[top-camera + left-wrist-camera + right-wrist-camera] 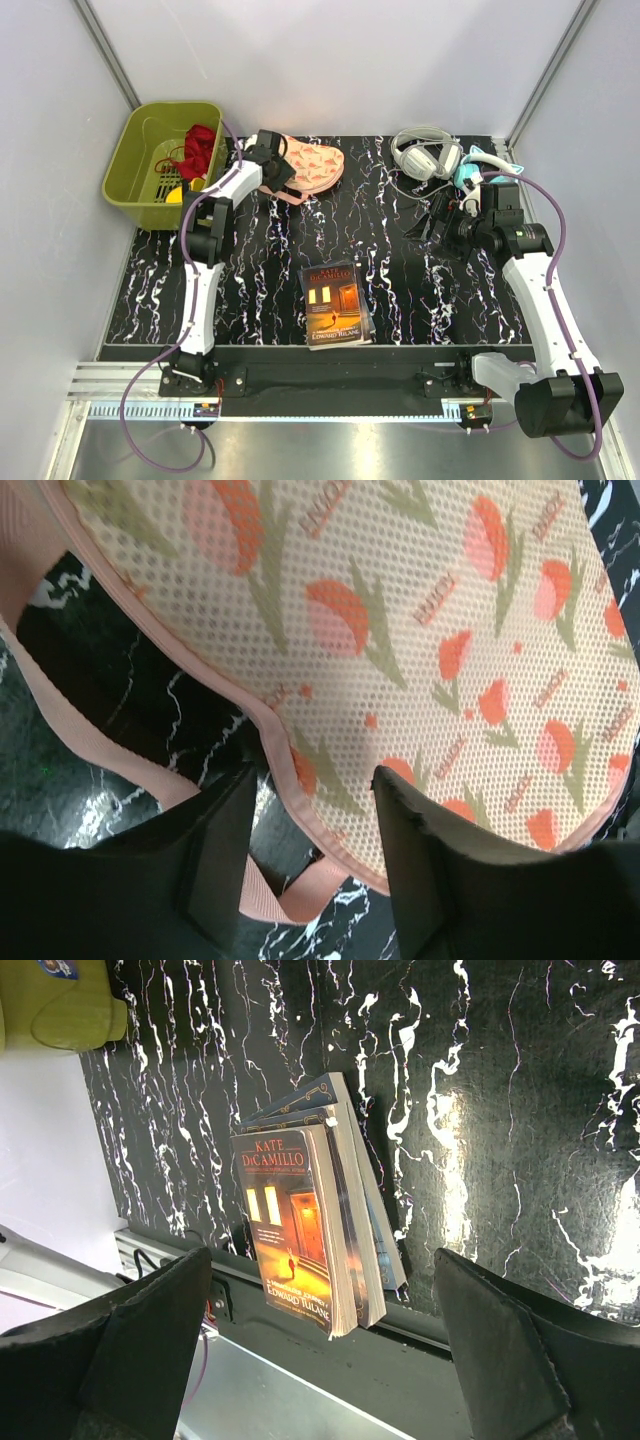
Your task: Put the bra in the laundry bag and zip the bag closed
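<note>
The peach-pink printed laundry bag (312, 168) lies at the back of the table, and its mesh dome fills the left wrist view (400, 630). My left gripper (272, 160) is open at the bag's left edge. Its jaws (315, 780) straddle the pink edging, with a pink strap loop (290, 900) below. A bit of a yellow item (175, 194) shows in the green basket, under the red bra (200, 148). My right gripper (440, 225) is open and empty above the right of the table (322, 1260).
The olive-green basket (135, 160) stands at the back left corner. A paperback book (336, 304) lies near the front edge and shows in the right wrist view (300, 1220). White headphones (425, 152) and a teal item (470, 175) lie at the back right.
</note>
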### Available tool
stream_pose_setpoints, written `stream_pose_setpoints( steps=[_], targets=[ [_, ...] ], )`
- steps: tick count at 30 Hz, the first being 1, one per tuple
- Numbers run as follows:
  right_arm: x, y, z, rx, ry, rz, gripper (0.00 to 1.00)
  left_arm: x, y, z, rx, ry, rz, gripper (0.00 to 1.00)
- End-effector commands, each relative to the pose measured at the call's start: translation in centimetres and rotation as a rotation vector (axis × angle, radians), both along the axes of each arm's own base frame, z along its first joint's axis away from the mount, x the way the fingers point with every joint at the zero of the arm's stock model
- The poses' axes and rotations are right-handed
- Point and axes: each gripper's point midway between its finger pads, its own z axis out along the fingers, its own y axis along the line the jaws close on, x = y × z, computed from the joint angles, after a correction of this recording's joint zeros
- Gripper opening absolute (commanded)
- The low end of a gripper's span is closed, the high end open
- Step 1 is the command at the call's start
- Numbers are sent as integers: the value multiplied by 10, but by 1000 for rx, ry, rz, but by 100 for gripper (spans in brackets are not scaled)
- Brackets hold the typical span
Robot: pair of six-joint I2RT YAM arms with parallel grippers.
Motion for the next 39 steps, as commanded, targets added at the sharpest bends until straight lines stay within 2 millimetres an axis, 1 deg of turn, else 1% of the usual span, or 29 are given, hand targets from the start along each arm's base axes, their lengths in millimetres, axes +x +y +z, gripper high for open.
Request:
stream_pose_setpoints(
  steps=[1,6,7,8,11,12,13,14,15,17,18,19,20,21,22,23,24,25,26,30,31,32,33,34,35,36,37,38,39],
  targets=[
    [7,-1,15,-6,-52,11,100,24,3,11,-10,-81,17,40],
    [8,1,16,-1,-51,18,100,28,4,14,7,-105,-9,12],
    [9,0,16,-1,-51,16,100,28,4,15,15,-110,-18,2],
    [10,1,16,0,-49,19,99,29,5,19,21,-117,-20,0],
    [11,1,18,-2,-55,22,100,23,10,35,66,-136,-47,0],
    [12,1,18,-3,-55,21,100,13,14,46,89,-139,-55,0],
    [13,1,17,-5,-57,23,100,6,20,50,115,-138,-42,0],
    [14,1,15,-8,-52,22,100,-6,25,44,151,-116,-59,0],
    [15,0,13,-15,-46,20,100,-11,28,69,170,-155,-66,0],
    [20,-1,7,-25,-32,23,100,-31,38,72,232,-126,-92,0],
    [24,-1,6,-31,-45,26,100,-41,42,92,247,-142,-93,0],
    [27,-1,4,-34,-46,31,100,-49,44,98,257,-142,-101,0],
    [31,0,0,-39,-42,35,100,-63,49,92,285,-114,-122,0],
    [38,2,1,-42,-69,47,100,-73,52,114,295,-146,-123,0],
    [41,2,1,-46,-74,50,100,-81,54,118,304,-148,-134,0],
    [47,3,-1,-48,-73,49,100,-93,57,113,330,-128,-163,0],
    [54,6,2,-43,-98,55,100,-103,61,127,346,-139,-167,0],
    [58,9,4,-34,-108,59,100,-110,64,130,363,-134,-176,0],
    [62,15,2,-20,-106,69,100,-117,66,130,387,-127,-203,0],
    [86,50,14,24,-206,153,100,-134,61,164,481,-175,-282,0],
    [85,70,17,25,-242,214,100,-134,59,169,499,-187,-298,0],
    [90,79,11,1,-274,250,100,-131,55,184,520,-218,-316,0],
    [101,93,19,-3,-364,280,100,-132,47,189,531,-227,-340,0],
    [100,107,16,-14,-405,318,100,-130,43,193,538,-235,-355,0],
    [105,115,14,-41,-468,345,100,-125,37,208,535,-267,-365,0],
    [119,125,33,-34,-612,341,100,-125,27,200,525,-242,-401,0],
    [117,136,26,-28,-661,361,100,-124,22,199,519,-236,-416,0],
    [124,143,26,-23,-719,364,100,-120,17,208,507,-252,-417,0],
    [134,151,42,2,-829,355,100,-120,10,198,501,-225,-437,0]
  ],
)
